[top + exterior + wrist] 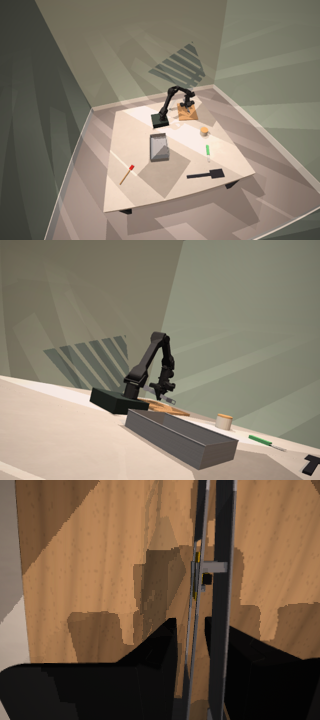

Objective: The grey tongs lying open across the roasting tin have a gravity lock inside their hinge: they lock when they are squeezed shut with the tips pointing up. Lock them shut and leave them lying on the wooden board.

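Note:
The grey tongs (160,395) are squeezed together and lie tilted just over the wooden board (169,408), at the far side of the table by the arm's base. In the wrist view the two arms of the tongs (215,570) run close together between my fingers, with the hinge latch visible. My gripper (190,624) stands over the board (100,555) with its fingers slightly apart, and a small gap shows between the left finger and the tongs. The gripper (187,105) points down at the board (187,113). The grey roasting tin (158,147) is empty.
An orange-lidded jar (204,131), a green-handled tool (207,152), a black spatula (206,174) and a red-headed spatula (127,174) lie on the table. The arm's dark base (159,120) stands next to the board.

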Available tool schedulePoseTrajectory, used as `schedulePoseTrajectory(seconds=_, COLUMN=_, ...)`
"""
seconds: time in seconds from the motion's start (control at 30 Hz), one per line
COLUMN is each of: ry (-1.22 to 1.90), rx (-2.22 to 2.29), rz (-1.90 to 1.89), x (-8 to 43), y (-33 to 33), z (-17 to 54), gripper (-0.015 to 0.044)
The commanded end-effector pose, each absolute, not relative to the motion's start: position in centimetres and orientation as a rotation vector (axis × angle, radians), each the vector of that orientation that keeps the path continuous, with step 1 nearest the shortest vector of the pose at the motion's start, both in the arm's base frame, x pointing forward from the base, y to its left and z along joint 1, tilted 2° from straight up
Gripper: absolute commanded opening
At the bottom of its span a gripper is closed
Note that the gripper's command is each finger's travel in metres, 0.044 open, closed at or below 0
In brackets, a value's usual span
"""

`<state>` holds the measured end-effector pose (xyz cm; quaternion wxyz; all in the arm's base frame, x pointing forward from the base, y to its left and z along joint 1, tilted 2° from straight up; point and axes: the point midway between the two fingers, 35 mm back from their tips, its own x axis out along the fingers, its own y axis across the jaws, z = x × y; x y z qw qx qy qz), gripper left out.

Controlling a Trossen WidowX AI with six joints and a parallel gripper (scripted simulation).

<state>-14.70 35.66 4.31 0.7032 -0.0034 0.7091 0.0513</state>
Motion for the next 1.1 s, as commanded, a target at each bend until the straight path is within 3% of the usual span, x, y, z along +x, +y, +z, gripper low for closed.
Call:
schedulePoseTrajectory(seconds=0.0, ry=1.577, rx=-0.007, rz=0.115, x=-14.7, y=35.7, z=4.3, gripper=0.0165)
schedulePoseTrajectory(seconds=0.37, ry=1.577, rx=-0.007, rz=0.115, x=-14.7, y=35.7, z=4.3, gripper=0.0440)
schedulePoseTrajectory(seconds=0.6, ry=1.581, rx=-0.002, rz=0.114, x=-10.6, y=35.7, z=6.1, gripper=0.0440)
schedulePoseTrajectory(seconds=0.87, ry=1.561, rx=-0.008, rz=0.113, x=0.1, y=32.9, z=10.2, gripper=0.0440)
schedulePoseTrajectory(seconds=1.07, ry=1.560, rx=-0.008, rz=0.113, x=0.4, y=32.7, z=10.3, gripper=0.0440)
